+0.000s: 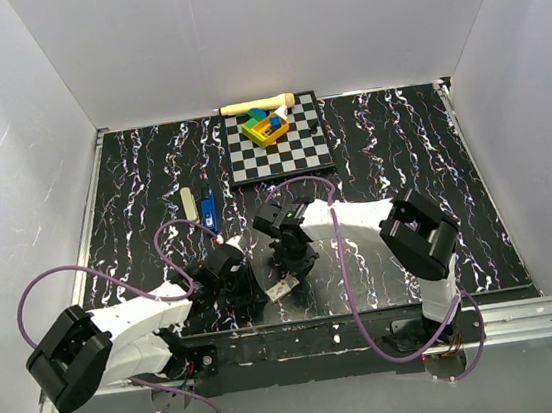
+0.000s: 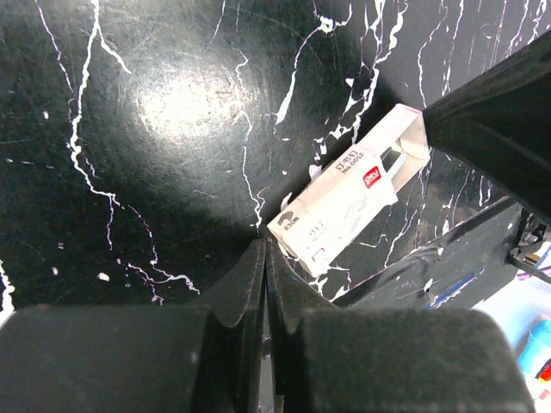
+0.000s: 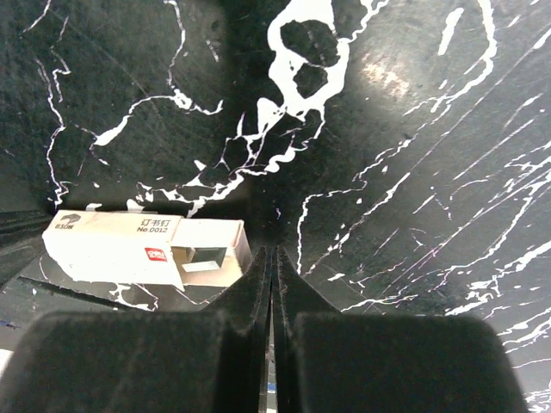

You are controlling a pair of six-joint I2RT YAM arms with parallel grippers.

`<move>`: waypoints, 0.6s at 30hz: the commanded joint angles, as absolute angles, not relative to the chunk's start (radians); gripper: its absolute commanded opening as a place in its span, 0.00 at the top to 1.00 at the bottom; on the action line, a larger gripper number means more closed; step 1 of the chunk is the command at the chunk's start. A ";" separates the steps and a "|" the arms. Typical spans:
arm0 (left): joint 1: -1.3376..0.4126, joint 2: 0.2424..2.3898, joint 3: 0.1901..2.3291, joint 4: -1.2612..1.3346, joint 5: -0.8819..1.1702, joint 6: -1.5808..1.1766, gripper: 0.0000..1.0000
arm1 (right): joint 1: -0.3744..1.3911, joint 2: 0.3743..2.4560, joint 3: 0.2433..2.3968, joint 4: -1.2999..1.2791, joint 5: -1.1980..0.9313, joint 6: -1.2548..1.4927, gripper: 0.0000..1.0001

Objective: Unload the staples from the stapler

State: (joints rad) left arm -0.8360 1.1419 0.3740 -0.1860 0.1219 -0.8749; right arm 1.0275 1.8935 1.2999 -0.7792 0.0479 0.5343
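Observation:
The blue stapler [image 1: 209, 211] lies on the black marbled table, left of centre and well beyond both arms; neither wrist view shows it. A small white staple box [image 1: 283, 287] with one end open lies near the front edge. It also shows in the left wrist view [image 2: 349, 194] and the right wrist view [image 3: 146, 249]. My left gripper [image 1: 253, 288] is shut and empty, its tips [image 2: 264, 245] just left of the box. My right gripper [image 1: 293, 265] is shut and empty, its tips [image 3: 273, 254] beside the box's open end.
A pale flat strip [image 1: 189, 201] lies beside the stapler. A checkerboard [image 1: 295, 154] at the back holds coloured blocks [image 1: 266, 125], with a wooden stick [image 1: 256, 104] behind it. White walls close in three sides. The table's front edge is right by the box.

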 commanded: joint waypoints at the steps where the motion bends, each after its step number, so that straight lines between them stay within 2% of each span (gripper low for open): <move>1: -0.841 1.160 0.414 -0.192 0.092 -0.865 1.00 | 1.045 1.904 1.341 -0.770 0.015 0.512 0.99; 18: -0.844 1.164 0.414 -0.189 0.092 -0.867 1.00 | 1.085 1.919 1.368 -0.733 -0.143 0.506 0.99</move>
